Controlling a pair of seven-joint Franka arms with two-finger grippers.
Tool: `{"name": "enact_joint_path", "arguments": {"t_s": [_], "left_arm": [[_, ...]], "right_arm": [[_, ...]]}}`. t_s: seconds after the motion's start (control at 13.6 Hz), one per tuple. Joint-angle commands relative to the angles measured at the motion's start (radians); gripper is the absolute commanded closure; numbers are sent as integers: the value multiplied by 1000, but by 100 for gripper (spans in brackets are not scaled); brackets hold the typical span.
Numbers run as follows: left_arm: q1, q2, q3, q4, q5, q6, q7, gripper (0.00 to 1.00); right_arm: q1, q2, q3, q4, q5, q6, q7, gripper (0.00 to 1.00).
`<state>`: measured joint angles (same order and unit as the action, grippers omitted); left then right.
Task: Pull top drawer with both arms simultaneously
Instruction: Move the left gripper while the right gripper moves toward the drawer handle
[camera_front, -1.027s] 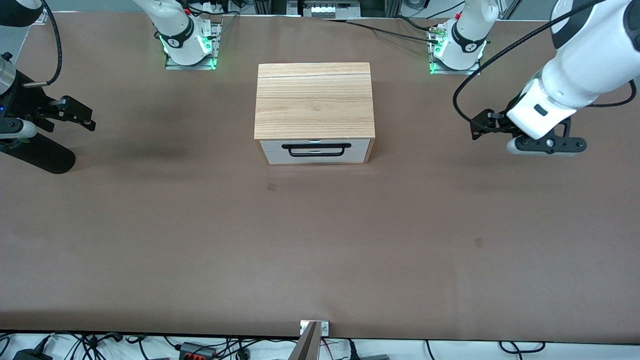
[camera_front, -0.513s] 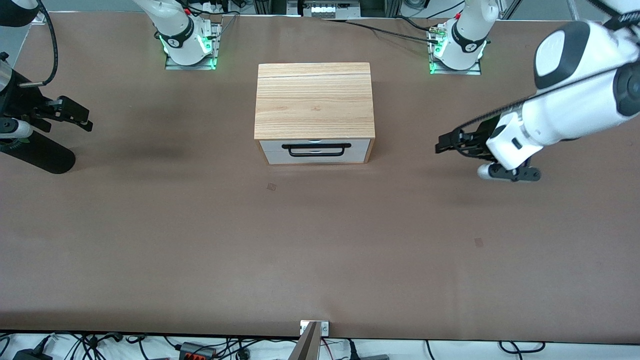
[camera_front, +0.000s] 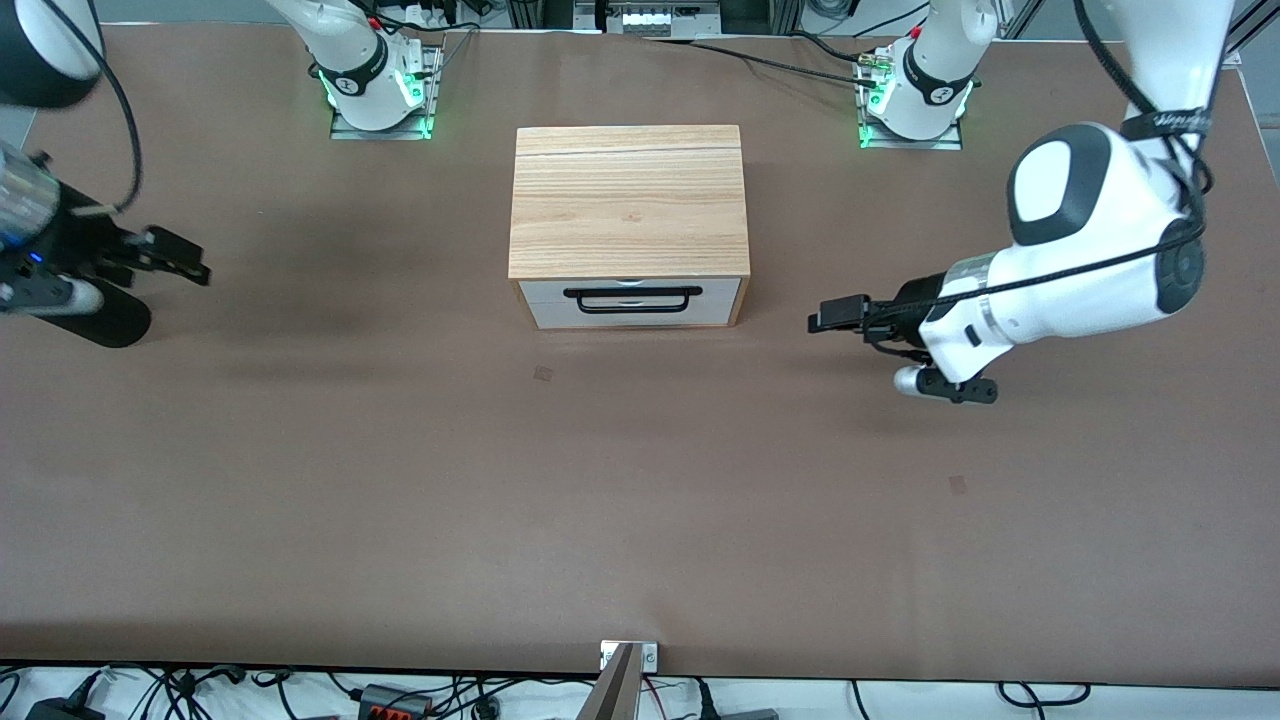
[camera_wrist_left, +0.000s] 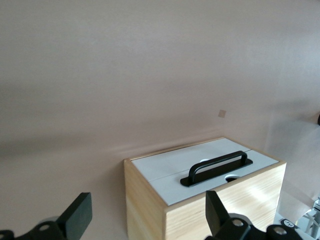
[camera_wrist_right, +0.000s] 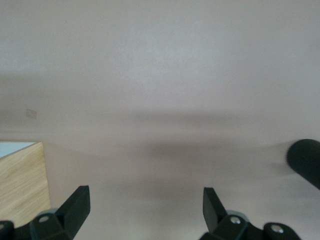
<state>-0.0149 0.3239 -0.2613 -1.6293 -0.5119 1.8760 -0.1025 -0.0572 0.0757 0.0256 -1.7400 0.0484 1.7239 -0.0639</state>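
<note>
The right gripper (camera_front: 185, 262) hangs over bare table at the right arm's end, well apart from the light wood box (camera_front: 629, 198). Most of the right arm is cut off at the frame edge. In the right wrist view its two fingertips (camera_wrist_right: 75, 206) stand wide apart with nothing between them; only a corner of the box (camera_wrist_right: 20, 179) enters that view.

The box stands mid-table between the two arm bases. Its top drawer (camera_front: 630, 289) sits flush in the box front, closed, facing the front camera. The black bar handle (camera_front: 632, 299) spans the middle of the white front (the seam between upper and lower drawer fronts is hard to make out in the front view). The left wrist view shows the seam, the handle (camera_wrist_left: 218, 167) and part of a round recess under it; the drawer's interior is hidden.

The left gripper (camera_front: 828, 318) is over the table toward the left arm's end, near the box and level with the drawer front, touching nothing. Its fingertips (camera_wrist_left: 79, 215) are spread wide, empty.
</note>
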Motion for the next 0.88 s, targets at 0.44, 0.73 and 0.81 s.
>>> {"name": "enact_joint_path", "arguments": {"t_s": [0.44,0.73,0.81], "left_arm": [[-53,121,1,22,-210,87,301,0],[-53,197,2,14,-365,80,519,0],[-57,219,2,14,-402,77,574,0]], "right_arm": [[42,179,5,51,393,-214,-8,0],[53,278,7,45,690,-182,-54,0],[54,311,7,43,761,-173,-100,0]]}}
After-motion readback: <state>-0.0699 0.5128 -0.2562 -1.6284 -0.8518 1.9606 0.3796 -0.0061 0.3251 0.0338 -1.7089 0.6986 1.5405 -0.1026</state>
